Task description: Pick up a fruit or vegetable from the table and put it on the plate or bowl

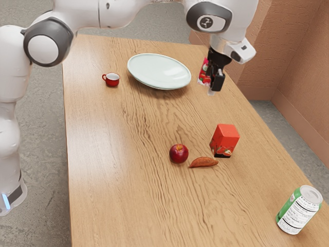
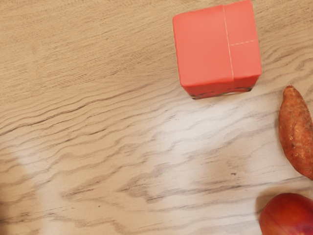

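Wood-grain surface (image 1: 118,170), light brown, with loads of bare room down the exterior view's left side. Nothing sat on that stretch from the near edge right up to the little red cup (image 1: 111,79).

Nearest the camera, a green-and-white can (image 1: 299,210) stood tilted by the near corner at the exterior view's right, close to the edge.

Further in, roughly mid-surface, the apple (image 1: 179,153) sat with the sweet potato (image 1: 204,162) just beside it on the exterior view's right. The two were close, but I couldn't tell if they were touching. A red box (image 1: 224,140) stood upright just behind the sweet potato. The wrist view looked down on those three with open wood all around them.

Further back, the end effector (image 1: 213,91) hung in the air above the surface, beyond the red box and just off the rim of the pale green plate (image 1: 159,71) on the exterior view's right. Honestly couldn't tell whether it was apart or together. Both fruit and veg were well apart from it, lower and nearer the camera.

A small red-and-white item (image 1: 204,73) peeked out right behind the end effector, too hidden to identify. The cup sat near the plate's other side. Brown walls stood past the far right edge.
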Robot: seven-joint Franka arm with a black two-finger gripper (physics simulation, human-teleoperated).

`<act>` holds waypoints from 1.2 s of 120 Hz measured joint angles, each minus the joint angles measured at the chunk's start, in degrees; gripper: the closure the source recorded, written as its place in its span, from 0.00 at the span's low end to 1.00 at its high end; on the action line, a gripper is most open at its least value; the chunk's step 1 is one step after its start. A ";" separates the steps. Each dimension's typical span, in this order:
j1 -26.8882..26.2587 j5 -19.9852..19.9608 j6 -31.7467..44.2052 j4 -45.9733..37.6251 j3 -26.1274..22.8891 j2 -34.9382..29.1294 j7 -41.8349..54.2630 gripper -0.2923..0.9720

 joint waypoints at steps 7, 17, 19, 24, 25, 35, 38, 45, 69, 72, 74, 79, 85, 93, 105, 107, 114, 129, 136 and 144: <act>-0.61 -0.56 -0.03 0.04 0.00 -0.03 -0.16 0.23; -2.11 -0.97 0.09 0.19 -0.01 0.03 -0.48 0.23; -2.34 -1.04 0.20 0.31 -0.03 0.02 -0.55 0.23; -2.73 -1.18 0.43 0.50 0.00 0.11 -0.97 0.23; -2.79 -1.24 0.46 0.44 0.03 0.14 -1.21 0.23; -2.41 -3.32 0.56 -0.89 0.46 0.36 -3.70 0.23; -2.28 -3.89 0.56 -1.29 0.53 0.37 -4.39 0.23; -2.83 -4.64 -0.55 -1.62 0.39 0.17 -5.92 0.23; -10.51 -2.96 -4.73 -9.11 2.46 -4.35 -9.95 0.23; -11.05 -3.84 -3.27 -13.74 4.18 -6.88 -10.30 0.23; -11.38 -4.70 -2.31 -16.54 5.53 -8.24 -10.50 0.23; -11.26 -6.88 -0.17 -21.39 8.06 -10.20 -10.81 0.23; -9.44 -9.42 1.95 -25.10 9.23 -11.08 -11.02 0.23; -3.60 -12.33 5.29 -29.20 6.77 -11.30 -10.98 0.23; 2.13 -15.47 9.08 -32.00 3.24 -12.02 -10.79 0.23; 2.79 -15.81 9.56 -32.15 2.53 -12.38 -10.76 0.23; 4.38 -16.69 10.93 -33.23 0.25 -14.34 -10.67 0.23; 3.22 -18.66 13.33 -36.60 -1.44 -16.24 -10.29 0.23; 1.57 -19.39 14.63 -37.51 -1.70 -16.27 -10.04 0.23; -0.57 -19.91 15.84 -38.10 -1.79 -16.18 -9.73 0.23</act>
